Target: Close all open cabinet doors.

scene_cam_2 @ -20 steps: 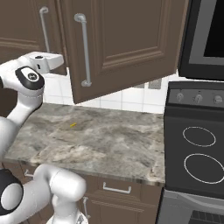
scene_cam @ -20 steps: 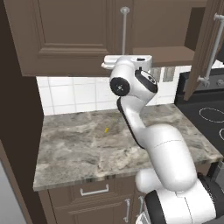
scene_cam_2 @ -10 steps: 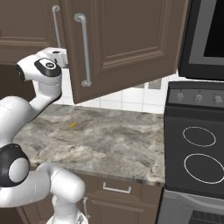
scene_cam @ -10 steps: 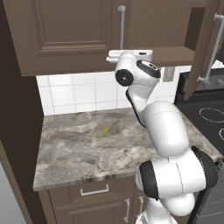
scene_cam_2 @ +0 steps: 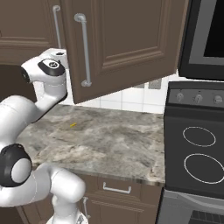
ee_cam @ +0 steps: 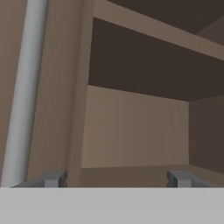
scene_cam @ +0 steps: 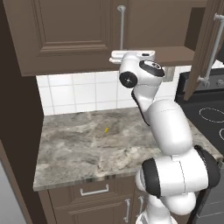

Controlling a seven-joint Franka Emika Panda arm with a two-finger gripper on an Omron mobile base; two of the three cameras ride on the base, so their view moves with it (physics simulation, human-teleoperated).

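You've got the tool point(ee_cam: 116, 178) spread wide, gripping nothing, facing the open cabinet shelf point(ee_cam: 144, 166); closed door's handle point(ee_cam: 24, 96) at frame left, right door point(scene_cam_2: 127, 43) ajar.

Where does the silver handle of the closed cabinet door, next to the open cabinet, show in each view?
Left base view: handle at top centre.
Right base view: handle at top left.
Hand view: handle along the left edge.
Shared landmark: open door, in both base views.

A home kitchen: dark wooden wall cupboards point(scene_cam: 65, 35) over a marble counter point(scene_cam: 87, 144), white tiled wall point(scene_cam: 78, 92), and a black stove point(scene_cam_2: 197, 148) beside it
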